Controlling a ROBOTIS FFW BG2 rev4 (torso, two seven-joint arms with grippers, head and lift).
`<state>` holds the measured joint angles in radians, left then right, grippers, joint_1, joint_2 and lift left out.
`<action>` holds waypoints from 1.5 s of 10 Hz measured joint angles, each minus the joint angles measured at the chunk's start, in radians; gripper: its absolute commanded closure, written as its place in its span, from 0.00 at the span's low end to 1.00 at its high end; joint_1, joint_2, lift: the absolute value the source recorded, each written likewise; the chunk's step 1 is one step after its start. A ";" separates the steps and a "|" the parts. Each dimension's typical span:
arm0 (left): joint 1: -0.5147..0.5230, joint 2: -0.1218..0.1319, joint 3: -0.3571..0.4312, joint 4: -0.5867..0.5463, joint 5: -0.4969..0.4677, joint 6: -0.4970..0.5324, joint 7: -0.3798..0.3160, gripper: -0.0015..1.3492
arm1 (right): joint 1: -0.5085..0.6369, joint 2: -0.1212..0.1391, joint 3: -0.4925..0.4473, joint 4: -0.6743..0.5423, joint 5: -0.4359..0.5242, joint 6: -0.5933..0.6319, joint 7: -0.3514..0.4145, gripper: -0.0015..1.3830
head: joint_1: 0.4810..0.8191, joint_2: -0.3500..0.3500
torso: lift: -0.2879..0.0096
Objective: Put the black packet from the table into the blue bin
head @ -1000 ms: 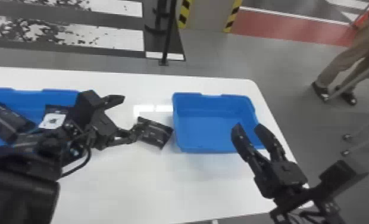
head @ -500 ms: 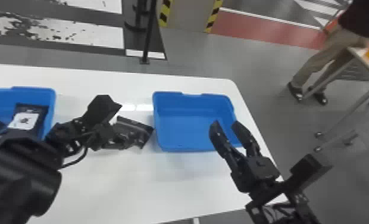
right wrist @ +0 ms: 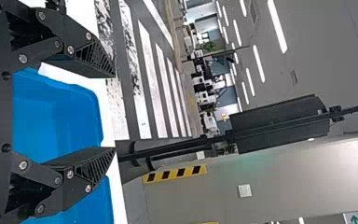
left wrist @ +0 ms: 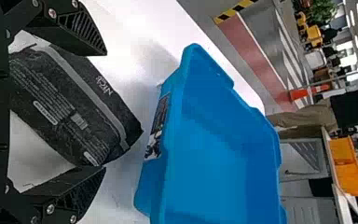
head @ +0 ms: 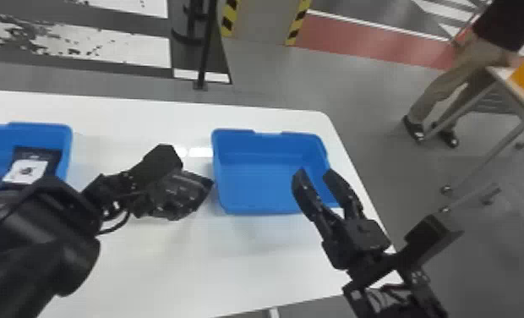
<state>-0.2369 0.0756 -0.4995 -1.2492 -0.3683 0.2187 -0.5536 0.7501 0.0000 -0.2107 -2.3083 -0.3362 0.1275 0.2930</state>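
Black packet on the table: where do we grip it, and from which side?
I'd grip mid-body on the black packet, pinching its two long edges, coming from the side away from the near blue bin. One end points toward that bin, and the left gripper is open around the packet. It lies askew between the fingers, so squaring up first would probably help.

And here's my black packet (left wrist: 72, 100), soft and creased, fine pale print across it, a grey band along one long edge! I see it lying slantwise just left of the blue bin (head: 252, 182), one corner towards it. And that bin sits upright on my white table (head: 248, 266), open-topped, a picture label on its side!
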 measured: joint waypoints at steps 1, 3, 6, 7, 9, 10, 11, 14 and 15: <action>-0.005 -0.001 0.000 0.008 -0.010 0.009 0.006 0.25 | 0.001 0.000 0.000 0.000 -0.001 0.000 0.000 0.37 | 0.63 0.00 | 0.60; -0.011 -0.006 0.005 0.013 -0.006 0.071 0.008 0.61 | 0.001 0.000 -0.001 0.001 -0.003 0.000 0.000 0.37 | 0.63 0.02 | 0.60; -0.009 0.000 -0.009 0.013 0.008 0.083 -0.004 0.61 | 0.000 0.000 0.000 0.005 -0.003 0.000 0.000 0.37 | 0.63 0.01 | 0.60; -0.011 0.002 -0.013 0.013 0.009 0.075 -0.009 1.00 | -0.002 0.000 0.001 0.007 -0.003 0.000 0.000 0.37 | 0.63 0.01 | 0.60; -0.009 0.006 -0.018 0.014 -0.019 0.005 -0.003 0.90 | -0.003 0.000 0.002 0.007 -0.005 0.000 0.000 0.37 | 0.63 0.00 | 0.60; -0.008 0.007 -0.002 0.014 -0.033 -0.032 -0.003 0.90 | 0.000 0.000 0.001 0.007 -0.005 0.000 0.000 0.37 | 0.63 0.00 | 0.60; -0.006 0.010 0.026 0.011 -0.043 -0.073 -0.015 0.90 | 0.006 0.000 0.000 0.001 -0.005 0.000 0.000 0.37 | 0.63 0.01 | 0.60; 0.077 0.069 0.158 -0.192 0.007 -0.069 -0.076 0.90 | 0.015 0.000 -0.001 -0.011 -0.004 0.000 -0.002 0.37 | 0.63 0.08 | 0.60; 0.130 0.093 0.227 -0.286 0.017 -0.055 -0.097 0.90 | 0.016 0.000 -0.001 -0.012 -0.004 0.000 -0.002 0.37 | 0.63 0.14 | 0.60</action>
<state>-0.1071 0.1683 -0.2728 -1.5356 -0.3513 0.1636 -0.6503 0.7656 0.0000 -0.2114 -2.3207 -0.3401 0.1275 0.2914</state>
